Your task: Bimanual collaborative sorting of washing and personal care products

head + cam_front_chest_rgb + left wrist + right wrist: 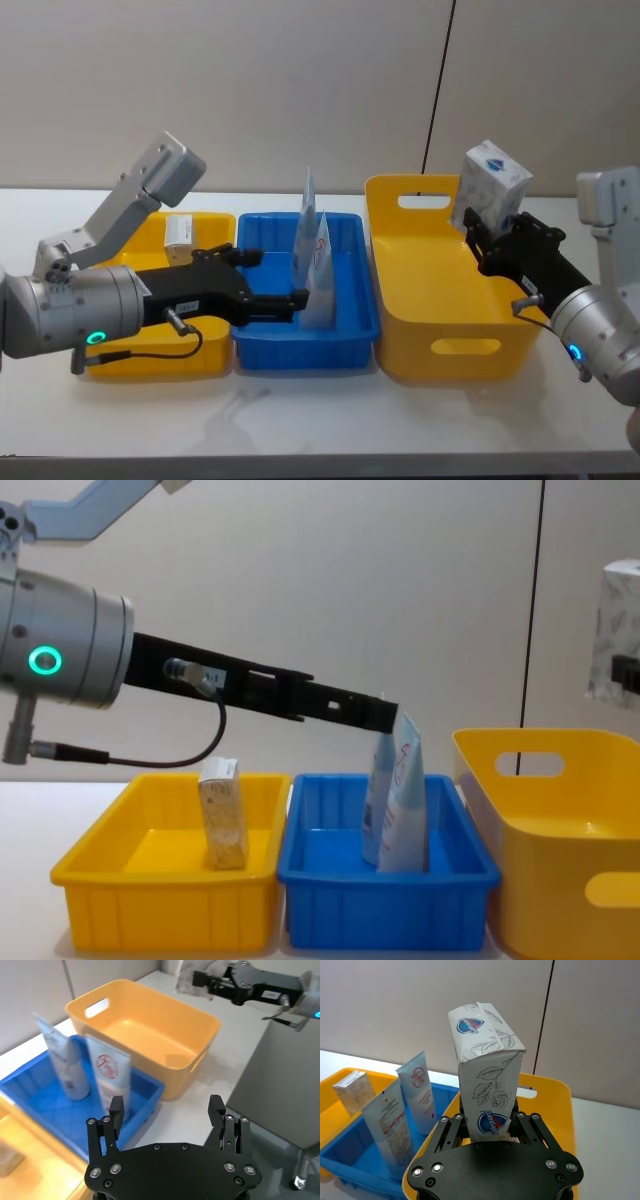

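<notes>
While the right gripper (489, 1124) has its fingers clamped on the white patterned carton (492, 183), held upright above the large yellow bin (440, 350) at its one-o'clock corner, lowering and releasing looks like the next move. The left gripper (167, 1107) gapes wide, with the two tubes (313, 262) at its three o'clock in the blue bin (300, 355). White tabletop (330, 420), plain pale wall behind.

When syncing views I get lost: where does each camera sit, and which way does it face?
Head: high, looking down on bins; both arms, left gripper open, right gripper holding carton.
Chest: low, looking across; left arm.
Left wrist: behind its fingers, facing tubes.
Right wrist: behind its fingers, facing carton.
All four share the tubes.
</notes>
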Controlling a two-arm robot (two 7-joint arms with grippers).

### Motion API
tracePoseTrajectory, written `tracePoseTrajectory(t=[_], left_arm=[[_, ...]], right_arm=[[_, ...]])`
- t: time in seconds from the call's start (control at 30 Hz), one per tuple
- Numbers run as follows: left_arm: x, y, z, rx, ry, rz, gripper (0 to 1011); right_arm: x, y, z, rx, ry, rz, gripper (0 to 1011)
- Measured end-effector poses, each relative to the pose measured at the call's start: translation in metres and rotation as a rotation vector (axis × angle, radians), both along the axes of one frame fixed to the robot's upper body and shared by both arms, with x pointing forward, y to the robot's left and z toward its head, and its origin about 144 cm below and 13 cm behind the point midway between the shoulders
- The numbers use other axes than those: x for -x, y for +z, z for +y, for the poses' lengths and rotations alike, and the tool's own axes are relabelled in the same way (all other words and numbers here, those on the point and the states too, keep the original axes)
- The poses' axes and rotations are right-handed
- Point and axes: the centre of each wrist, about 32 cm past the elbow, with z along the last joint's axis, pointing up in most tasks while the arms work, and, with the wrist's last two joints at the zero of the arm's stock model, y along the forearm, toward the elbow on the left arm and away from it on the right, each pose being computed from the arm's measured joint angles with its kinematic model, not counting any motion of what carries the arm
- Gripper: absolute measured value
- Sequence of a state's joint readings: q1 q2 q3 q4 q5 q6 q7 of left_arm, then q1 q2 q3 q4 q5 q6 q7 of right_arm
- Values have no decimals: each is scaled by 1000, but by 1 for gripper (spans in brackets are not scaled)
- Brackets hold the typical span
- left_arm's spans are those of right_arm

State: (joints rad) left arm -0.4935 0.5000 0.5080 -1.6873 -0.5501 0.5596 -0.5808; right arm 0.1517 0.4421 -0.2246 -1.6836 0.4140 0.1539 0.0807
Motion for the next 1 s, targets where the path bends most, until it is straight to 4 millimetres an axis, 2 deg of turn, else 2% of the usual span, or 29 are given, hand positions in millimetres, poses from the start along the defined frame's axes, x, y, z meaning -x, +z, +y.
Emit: tracePoseTrajectory(t=[0.53, 1.0], left_arm=[[20, 28, 4, -142, 164, -6, 1001], [27, 36, 7, -185, 209, -15, 1001]], right_arm=[[-10, -5, 11, -25, -51, 77, 373], [-12, -14, 15, -15, -64, 119, 373]])
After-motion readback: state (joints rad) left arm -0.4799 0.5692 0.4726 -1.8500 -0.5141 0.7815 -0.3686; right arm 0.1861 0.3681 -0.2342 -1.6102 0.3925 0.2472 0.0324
